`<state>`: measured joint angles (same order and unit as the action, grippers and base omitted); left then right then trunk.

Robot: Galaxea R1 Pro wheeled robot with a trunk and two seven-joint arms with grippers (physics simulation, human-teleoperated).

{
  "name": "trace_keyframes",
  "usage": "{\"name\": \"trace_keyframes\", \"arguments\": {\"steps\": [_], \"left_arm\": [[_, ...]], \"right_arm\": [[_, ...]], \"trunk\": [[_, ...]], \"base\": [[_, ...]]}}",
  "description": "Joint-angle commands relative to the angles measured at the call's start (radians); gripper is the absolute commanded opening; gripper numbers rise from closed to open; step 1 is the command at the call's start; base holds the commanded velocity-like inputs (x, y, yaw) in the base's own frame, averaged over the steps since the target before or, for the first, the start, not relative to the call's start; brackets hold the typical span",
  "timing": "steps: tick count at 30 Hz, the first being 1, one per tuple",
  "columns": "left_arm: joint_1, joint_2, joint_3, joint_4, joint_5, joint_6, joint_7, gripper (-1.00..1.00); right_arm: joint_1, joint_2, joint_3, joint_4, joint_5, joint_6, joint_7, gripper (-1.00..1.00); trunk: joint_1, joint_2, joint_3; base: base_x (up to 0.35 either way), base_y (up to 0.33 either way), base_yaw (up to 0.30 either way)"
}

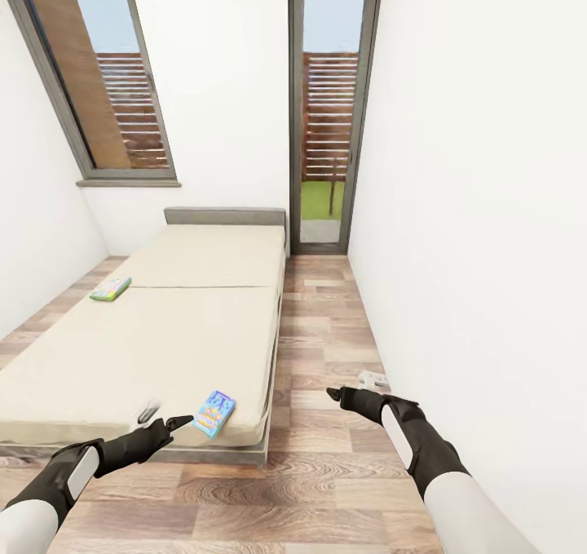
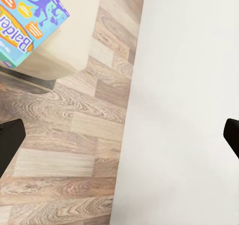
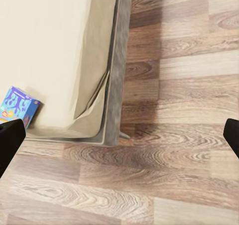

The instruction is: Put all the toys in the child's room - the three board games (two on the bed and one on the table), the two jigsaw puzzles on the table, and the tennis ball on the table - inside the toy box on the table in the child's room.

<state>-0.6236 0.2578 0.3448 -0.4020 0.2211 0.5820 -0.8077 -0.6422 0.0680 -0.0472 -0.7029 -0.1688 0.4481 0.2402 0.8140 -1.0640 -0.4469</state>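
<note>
A blue cartoon board game (image 1: 214, 413) lies flat at the near corner of the cream-covered bed (image 1: 163, 334), its cover printed with orange banners and purple figures. A pale green board game (image 1: 111, 288) rests near the bed's far left edge. The left gripper (image 1: 181, 420) hovers just beside the blue box, jaws spread; the right gripper (image 1: 333, 392) hangs released over the wood-plank floor (image 1: 326, 472).

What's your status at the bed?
Left hand and right hand open, empty. Blue board game at the bed's near corner, green board game on its far left edge. Nothing in the way.
</note>
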Motion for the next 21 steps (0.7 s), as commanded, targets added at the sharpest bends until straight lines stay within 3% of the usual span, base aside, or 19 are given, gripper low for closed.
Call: {"name": "trace_keyframes", "arguments": {"steps": [1, 12, 16, 21], "left_arm": [[-0.001, 0.0, 0.003, 0.0, 0.003, 0.007, -0.003, 1.0], [-0.001, 0.0, 0.003, 0.0, 0.004, 0.007, -0.006, 1.0], [-0.001, 0.0, 0.003, 0.0, 0.005, 0.007, -0.008, 1.0], [-0.001, 0.001, 0.004, 0.0, 0.006, 0.007, -0.01, 1.0]], "right_arm": [[-0.001, 0.001, -0.005, -0.001, -0.005, 0.007, 0.003, 1.0], [-0.004, 0.002, -0.005, -0.003, -0.004, 0.043, -0.002, 1.0], [-0.007, 0.003, -0.004, -0.024, -0.003, 0.104, -0.037, 1.0], [-0.006, 0.004, -0.002, -0.094, -0.005, 0.174, -0.14, 1.0]], "trunk": [[0.004, -0.008, -0.004], [0.046, -0.085, -0.039], [0.061, -0.113, -0.051], [0.081, -0.148, -0.067]], "base": [[0.0, 0.0, 0.0], [0.0, 0.0, 0.0], [0.0, 0.0, 0.0], [0.0, 0.0, 0.0]]}}
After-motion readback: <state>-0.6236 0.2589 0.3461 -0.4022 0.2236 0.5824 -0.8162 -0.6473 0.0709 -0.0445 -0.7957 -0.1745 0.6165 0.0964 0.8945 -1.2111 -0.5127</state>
